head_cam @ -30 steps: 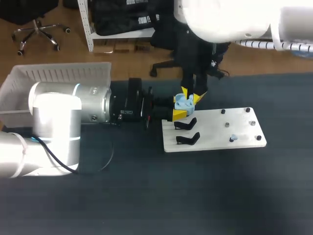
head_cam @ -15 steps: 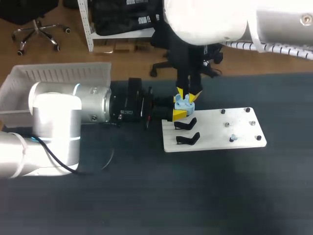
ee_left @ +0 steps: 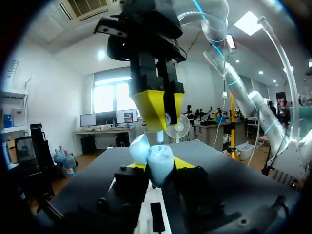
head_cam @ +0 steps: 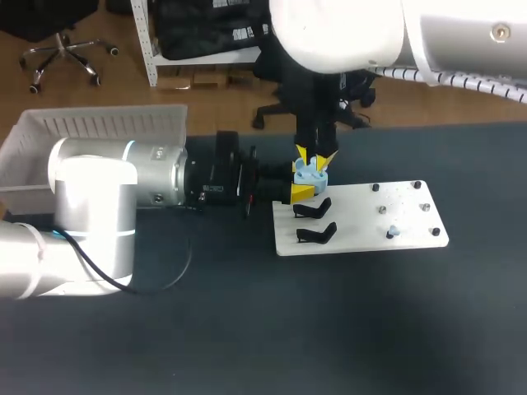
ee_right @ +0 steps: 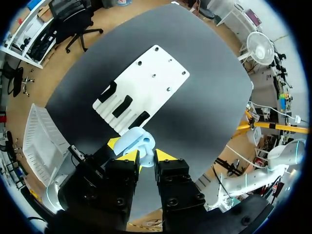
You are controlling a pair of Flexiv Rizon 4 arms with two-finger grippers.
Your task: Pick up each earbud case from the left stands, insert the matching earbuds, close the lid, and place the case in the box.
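Right gripper (head_cam: 315, 156) has shifted left, apparently meeting the case (head_cam: 310, 174).

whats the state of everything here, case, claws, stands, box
earbud case, lid open, held in the air
left claw, shut on the earbud case
right claw, just above the earbud case, open or shut unclear
stands, all empty
box, no case visible inside

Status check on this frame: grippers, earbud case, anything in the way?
Left gripper shut on the blue case, lid open. Right gripper just above it, grip unclear. Black stands on the white board empty.
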